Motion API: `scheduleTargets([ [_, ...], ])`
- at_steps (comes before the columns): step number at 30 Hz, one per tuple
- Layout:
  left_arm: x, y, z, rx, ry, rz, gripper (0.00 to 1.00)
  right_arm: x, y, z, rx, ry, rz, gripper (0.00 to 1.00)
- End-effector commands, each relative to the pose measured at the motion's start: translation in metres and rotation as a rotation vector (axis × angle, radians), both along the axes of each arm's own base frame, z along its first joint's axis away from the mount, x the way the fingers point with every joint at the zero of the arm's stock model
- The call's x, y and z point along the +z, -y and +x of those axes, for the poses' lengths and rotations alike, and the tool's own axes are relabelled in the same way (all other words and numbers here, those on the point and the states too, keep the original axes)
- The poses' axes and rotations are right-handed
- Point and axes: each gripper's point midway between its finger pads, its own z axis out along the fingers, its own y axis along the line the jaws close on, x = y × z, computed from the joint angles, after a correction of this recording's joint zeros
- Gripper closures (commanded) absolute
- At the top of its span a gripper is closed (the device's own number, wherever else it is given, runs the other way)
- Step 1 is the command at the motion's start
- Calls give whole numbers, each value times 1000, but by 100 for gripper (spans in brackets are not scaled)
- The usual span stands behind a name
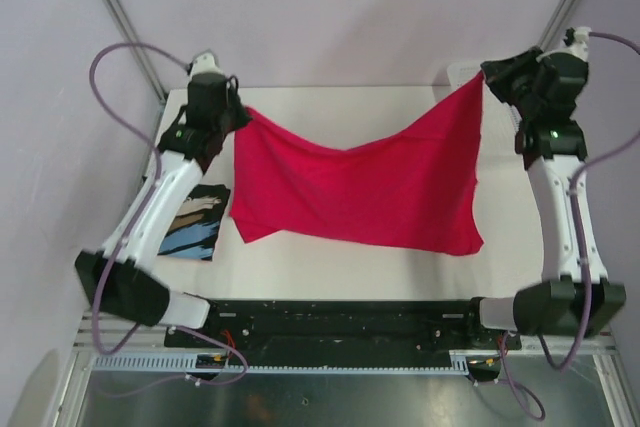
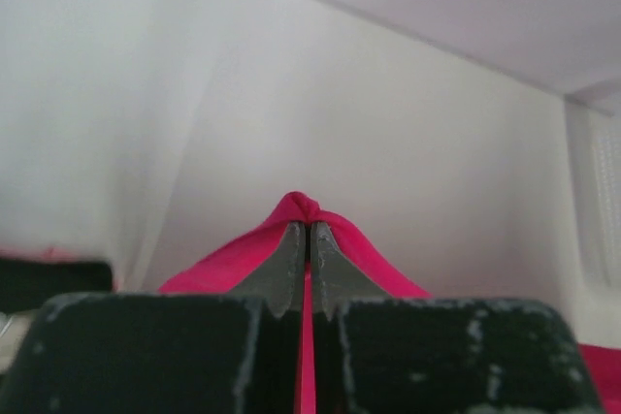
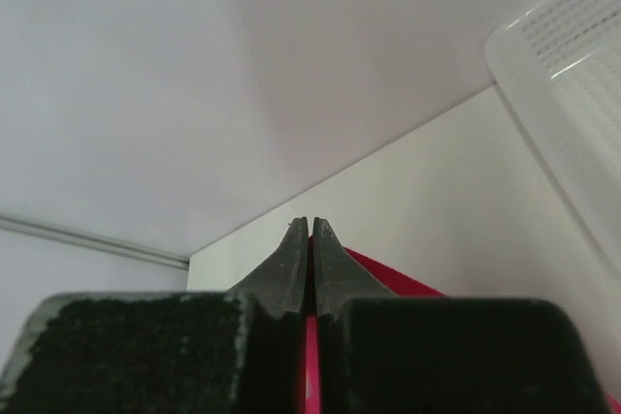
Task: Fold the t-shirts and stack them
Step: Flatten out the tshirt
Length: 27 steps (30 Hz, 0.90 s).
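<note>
- From above only: crimson-pink t-shirt [image 1: 370, 187] slung in the air over the white desk [image 1: 330, 267], black printed t-shirt [image 1: 200, 219] flat beneath the left arm [image 1: 160, 207].
- Close up: left pincer [image 2: 309, 230] and right pincer [image 3: 310, 225] each clamped tight on pink cloth; white mesh basket [image 3: 572, 75] near the right one.
- Pale lilac walls [image 1: 350, 7] around.

1. Crimson-pink t-shirt [image 1: 360, 187]: plain soft cloth, no print seen. It is spread wide and hung by two upper corners, one far left and one far right. The top edge is sagged in a curve between them. Light creases are seen across the cloth.

2. Black t-shirt [image 1: 203, 219]: print in white, tan and light blue is turned upward. It is laid flat on the table [image 1: 520, 247] at the left, just beside the pink shirt's lower left corner, and is partly hidden.
</note>
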Motion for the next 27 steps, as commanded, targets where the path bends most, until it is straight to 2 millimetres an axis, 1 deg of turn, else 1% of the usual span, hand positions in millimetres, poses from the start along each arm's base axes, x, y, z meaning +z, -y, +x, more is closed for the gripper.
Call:
scheduleTargets([
  [1,119,8,66,-63,327,-86,100,104,-9,18,30,324,29,100],
  [2,140,8,73,-72,371,-99,100,124,-8,15,19,373,26,100],
  [4,183,4,78,-79,471,-111,100,171,-1,-3,-27,500,8,100],
  [5,204,2,76,-79,523,-111,100,191,3,-14,-53,555,-2,100],
  [7,249,-3,64,-82,628,-99,100,227,11,-44,-109,658,-20,100],
  [8,267,-5,56,-82,674,-92,100,239,15,-57,-134,695,-29,100],
  [9,280,-8,47,-81,707,-88,100,247,17,-68,-153,720,-37,100],
  [11,292,-11,35,-79,739,-84,100,251,21,-82,-180,734,-50,100],
  [12,293,-11,30,-81,742,-83,100,248,22,-86,-190,731,-54,100],
  [14,286,-13,22,-77,732,-85,100,240,24,-91,-196,717,-54,100],
  [17,268,-16,9,-78,703,-85,100,224,24,-97,-196,683,-54,100],
  [19,254,-16,-2,-88,682,-82,100,218,26,-105,-204,669,-58,100],
  [22,238,-18,-25,-100,665,-82,100,215,27,-129,-220,664,-66,100],
  [25,236,-20,-65,-130,697,-88,100,217,28,-161,-240,667,-80,100],
  [27,237,-23,-90,-144,725,-91,100,223,28,-185,-255,681,-91,100],
])
